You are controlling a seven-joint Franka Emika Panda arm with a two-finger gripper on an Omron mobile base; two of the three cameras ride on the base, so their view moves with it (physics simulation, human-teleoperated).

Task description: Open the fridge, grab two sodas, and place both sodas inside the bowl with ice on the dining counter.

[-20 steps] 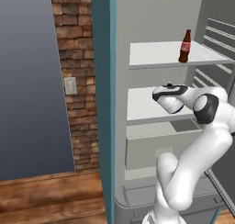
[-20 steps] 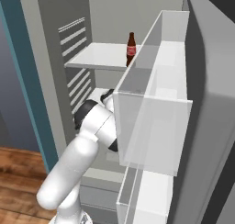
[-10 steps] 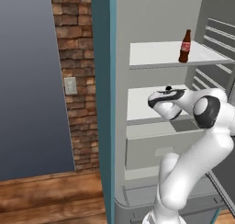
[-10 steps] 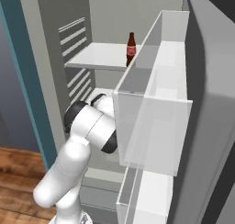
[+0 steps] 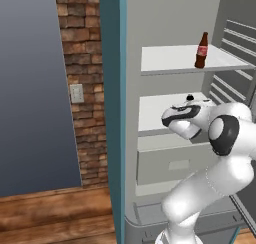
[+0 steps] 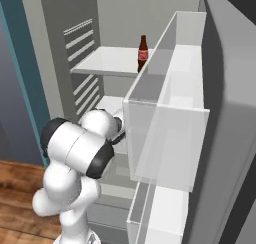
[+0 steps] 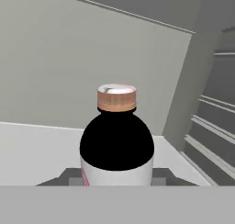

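inside fridge (image 5: 175,43) — bottle (image 7: 117,145) between hand's fingers

Fridge (image 5: 170,33) open, grey interior, white shelves, teal edge. Cola bottle (image 5: 201,50) upright on top shelf, near front edge, about mid-width, red label. Second bottle (image 7: 117,140) upright in hand at middle shelf, dark body, copper-toned cap, white label.
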